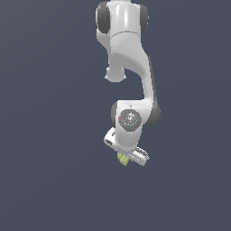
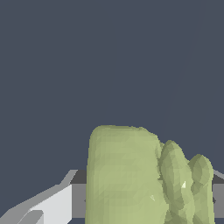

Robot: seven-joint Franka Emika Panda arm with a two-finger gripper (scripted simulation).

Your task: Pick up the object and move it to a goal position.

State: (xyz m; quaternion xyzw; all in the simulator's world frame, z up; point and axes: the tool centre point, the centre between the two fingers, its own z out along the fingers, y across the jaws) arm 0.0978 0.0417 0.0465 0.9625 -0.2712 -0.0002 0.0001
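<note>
Yellow-green object [image 2: 131, 179] gripped (snugly) by hand [image 1: 124, 157].

Yellow-green object [image 2: 127, 175] fills much of wrist view: flat blocky face, rounded bumps along one side. White-grey finger [image 2: 50, 205] beside object, second grey finger [image 2: 218, 192] at opposite side, object between them. Plain dark blue-grey background [image 2: 109, 57] behind object.
</note>
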